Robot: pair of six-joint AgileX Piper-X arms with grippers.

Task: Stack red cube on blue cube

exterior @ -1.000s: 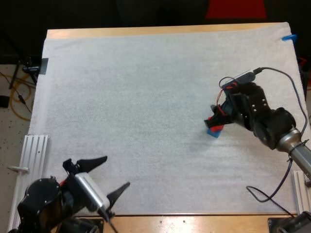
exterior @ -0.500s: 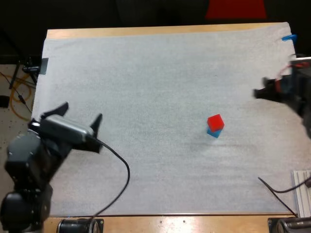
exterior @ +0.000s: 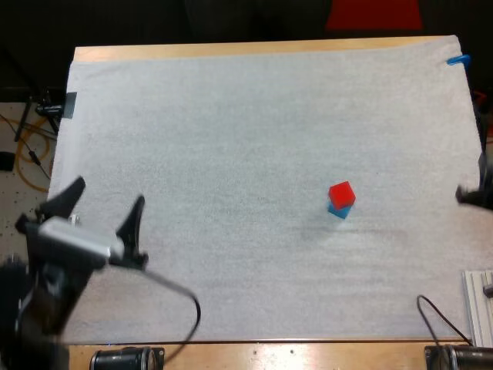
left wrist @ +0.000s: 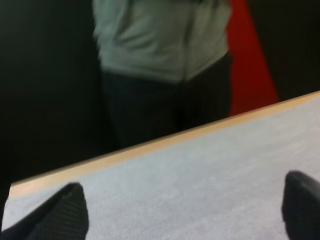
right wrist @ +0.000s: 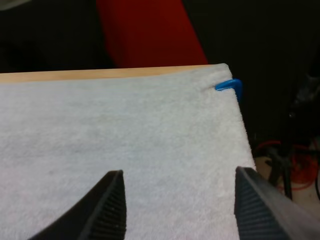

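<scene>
1. Left gripper (exterior: pixel 104 210): fingers spread wide with nothing between them. It hangs over the near-left part of the white mat (exterior: pixel 231 139), well apart from both cubes. Its own camera looks across bare mat to the far wooden edge of the table (left wrist: pixel 100 162), where a person (left wrist: pixel 160 45) is standing just beyond it.
2. Right gripper (right wrist: pixel 179 172): about half open and holding nothing, over bare mat towards the far right corner. From above, it's right at the mat's right edge, well clear of the stack.
3. The cubes: the red cube (exterior: pixel 341 192) sits on top of the blue cube (exterior: pixel 339 210), right of the mat's centre. Just a sliver of blue peeks out underneath, so red looks a bit offset or twisted on it, but it's fully carried and looks level to me.
4. Progress: honestly this looks done. Red is on blue, no claw is touching either cube, and the stack is standing by itself.
5. What's left: pretty much nothing for the stacking itself, I'd say. At most, parking the arms without bumping the stack.
</scene>
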